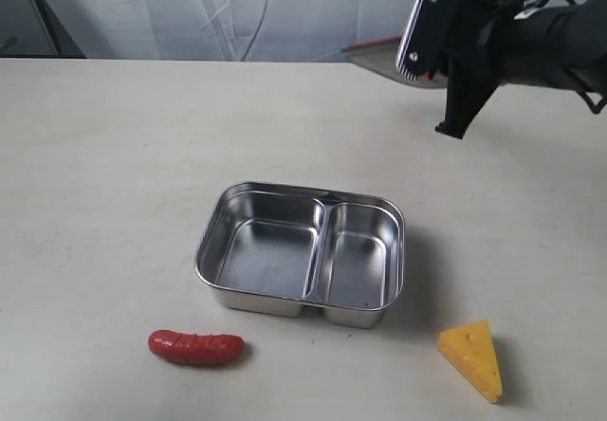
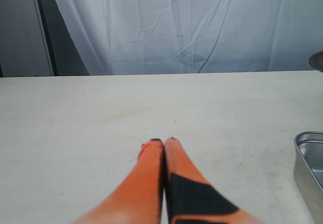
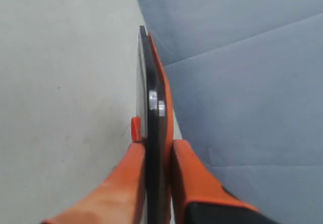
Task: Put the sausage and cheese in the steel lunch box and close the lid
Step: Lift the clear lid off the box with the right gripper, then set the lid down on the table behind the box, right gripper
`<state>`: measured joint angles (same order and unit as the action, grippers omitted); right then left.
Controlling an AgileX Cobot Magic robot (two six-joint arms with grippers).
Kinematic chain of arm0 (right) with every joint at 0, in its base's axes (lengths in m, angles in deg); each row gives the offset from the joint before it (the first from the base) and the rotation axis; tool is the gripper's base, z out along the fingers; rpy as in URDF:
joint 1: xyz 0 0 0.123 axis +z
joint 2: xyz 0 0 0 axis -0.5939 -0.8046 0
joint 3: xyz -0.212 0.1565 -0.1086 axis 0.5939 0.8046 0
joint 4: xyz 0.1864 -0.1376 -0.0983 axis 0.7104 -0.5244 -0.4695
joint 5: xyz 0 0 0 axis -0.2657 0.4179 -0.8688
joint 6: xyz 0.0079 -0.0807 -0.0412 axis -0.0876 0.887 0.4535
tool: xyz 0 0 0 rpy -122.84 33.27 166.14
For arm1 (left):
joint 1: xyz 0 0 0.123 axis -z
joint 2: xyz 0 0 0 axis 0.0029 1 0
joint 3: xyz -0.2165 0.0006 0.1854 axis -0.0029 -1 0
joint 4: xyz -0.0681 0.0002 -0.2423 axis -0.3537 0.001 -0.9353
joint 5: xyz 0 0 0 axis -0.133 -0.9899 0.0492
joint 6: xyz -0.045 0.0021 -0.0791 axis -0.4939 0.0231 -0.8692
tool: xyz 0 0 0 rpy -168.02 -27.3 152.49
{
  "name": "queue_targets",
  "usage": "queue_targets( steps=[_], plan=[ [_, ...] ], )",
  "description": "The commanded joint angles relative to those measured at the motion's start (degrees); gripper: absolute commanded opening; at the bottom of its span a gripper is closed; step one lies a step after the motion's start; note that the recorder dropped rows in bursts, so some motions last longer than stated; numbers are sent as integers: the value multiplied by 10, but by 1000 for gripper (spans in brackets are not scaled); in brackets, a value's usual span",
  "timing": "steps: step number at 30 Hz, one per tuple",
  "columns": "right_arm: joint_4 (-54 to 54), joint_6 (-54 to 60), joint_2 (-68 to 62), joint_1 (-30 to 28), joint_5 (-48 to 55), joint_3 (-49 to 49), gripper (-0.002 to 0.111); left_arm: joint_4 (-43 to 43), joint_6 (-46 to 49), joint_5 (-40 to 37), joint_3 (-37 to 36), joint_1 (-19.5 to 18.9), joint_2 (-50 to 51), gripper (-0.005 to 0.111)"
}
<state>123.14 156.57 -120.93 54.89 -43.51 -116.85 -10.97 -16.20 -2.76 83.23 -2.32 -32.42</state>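
A pale table (image 1: pixel 95 155) was backed by a white curtain (image 1: pixel 237 13). The steel lunch box (image 1: pixel 203 255) was seen empty at mid-table, with the sausage (image 1: pixel 195 347) and the cheese (image 1: pixel 472 358) lying apart nearer the camera. Only the left wrist view showed the left jaws. The left gripper (image 2: pixel 164 142) was pressed together, and the right gripper (image 3: pixel 157 146) was clamped on the lid (image 3: pixel 151 82), seen edge-on.

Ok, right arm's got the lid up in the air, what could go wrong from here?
The right gripper pinches the lid only at its thin edge; it could pivot or slip out.
The sausage and cheese lie on the table outside the empty steel lunch box; lowering the lid now would shut them out.
The left gripper is shut and must open before picking either.
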Motion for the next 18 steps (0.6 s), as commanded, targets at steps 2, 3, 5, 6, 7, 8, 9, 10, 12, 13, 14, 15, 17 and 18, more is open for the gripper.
queue_targets(
  steps=[2,3,5,6,7,8,9,10,12,13,14,15,17,18],
  plan=[
    [-17,3,-24,0,-24,35,-1,-5,0,7,-3,0,-4,0],
    [-17,3,-29,0,-24,37,-1,-5,0,7,-3,0,-4,0],
    [-17,3,-43,0,-20,37,-1,-5,0,7,-3,0,-4,0],
    [-17,3,-48,0,-20,37,-1,-5,0,7,-3,0,-4,0],
    [-17,3,-54,0,-17,37,-1,-5,0,7,-3,0,-4,0],
    [-15,3,-58,0,-13,37,-1,-5,0,7,-3,0,-4,0],
    [-14,3,-62,0,-7,37,-1,-5,0,7,-3,0,-4,0],
    [-14,3,-68,0,-2,37,-1,-4,0,7,-3,0,-4,0],
    [-14,3,-83,0,13,37,-1,-4,0,7,-3,0,-4,0],
    [-14,3,-89,0,18,37,-1,-4,0,7,-3,0,-4,0],
    [-14,3,-92,0,23,37,-1,-4,0,7,-3,0,-4,0],
    [-14,3,-99,0,30,37,-1,-4,0,7,-3,0,-4,0],
    [-14,-9,-108,0,54,37,-1,-4,0,7,-3,0,-4,0],
    [-14,-14,-112,0,63,37,-1,-4,0,7,-3,0,-4,0]
  ],
)
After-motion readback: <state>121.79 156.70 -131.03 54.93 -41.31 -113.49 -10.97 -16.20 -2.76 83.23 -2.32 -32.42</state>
